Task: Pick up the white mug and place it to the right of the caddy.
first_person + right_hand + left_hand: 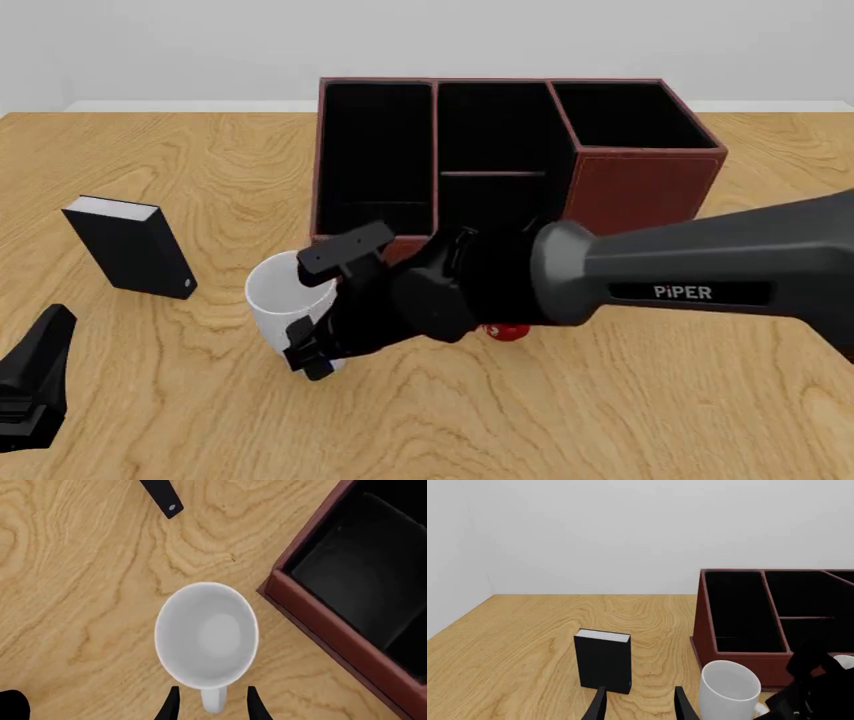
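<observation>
The white mug (276,292) stands on the table just in front of the caddy's (507,150) left front corner. My right gripper (311,348) reaches down over the mug's near side. In the right wrist view the mug (207,635) is seen from above, open and empty. Its loop handle (213,701) lies between the two fingertips (172,706) of the right gripper (212,709), with a gap on each side. The caddy's wall (320,625) is close beside the mug. My left gripper (639,707) is open and empty, low at the table's near left (34,385).
A small black box with a white top (130,247) stands left of the mug, and it also shows in the left wrist view (604,660). A bit of red (507,331) shows under the right arm (667,275), in front of the caddy.
</observation>
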Action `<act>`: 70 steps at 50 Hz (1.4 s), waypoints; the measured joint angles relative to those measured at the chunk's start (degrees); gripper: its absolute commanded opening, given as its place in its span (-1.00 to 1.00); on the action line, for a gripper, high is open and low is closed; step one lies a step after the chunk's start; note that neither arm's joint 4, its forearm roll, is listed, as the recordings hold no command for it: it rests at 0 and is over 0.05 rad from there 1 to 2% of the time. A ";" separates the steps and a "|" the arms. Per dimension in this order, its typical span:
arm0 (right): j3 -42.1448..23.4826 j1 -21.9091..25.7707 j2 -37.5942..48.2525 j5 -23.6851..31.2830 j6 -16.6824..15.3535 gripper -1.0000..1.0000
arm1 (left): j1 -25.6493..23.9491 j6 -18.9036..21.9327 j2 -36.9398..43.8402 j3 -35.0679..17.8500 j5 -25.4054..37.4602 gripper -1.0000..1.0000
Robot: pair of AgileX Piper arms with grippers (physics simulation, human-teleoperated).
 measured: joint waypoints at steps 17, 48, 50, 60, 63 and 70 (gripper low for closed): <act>0.07 -0.07 0.28 -0.27 0.12 -1.00 | 0.00 0.00 0.00 0.00 0.00 1.00; 1.73 -0.96 -2.97 -0.18 -2.73 -1.00 | 0.00 0.00 0.00 0.00 0.00 1.00; 1.88 -1.06 -3.35 -0.10 -3.13 -1.00 | 0.00 0.00 0.00 0.00 0.00 1.00; 2.82 -1.96 -5.31 0.11 -5.41 -1.00 | 0.00 0.00 0.00 0.00 0.00 1.00; 3.26 -2.35 -6.24 0.21 -6.24 -1.00 | 0.00 0.00 0.00 0.00 0.00 1.00; 4.16 -3.03 -8.44 0.52 -7.94 -1.00 | 0.00 0.00 0.00 0.00 0.00 1.00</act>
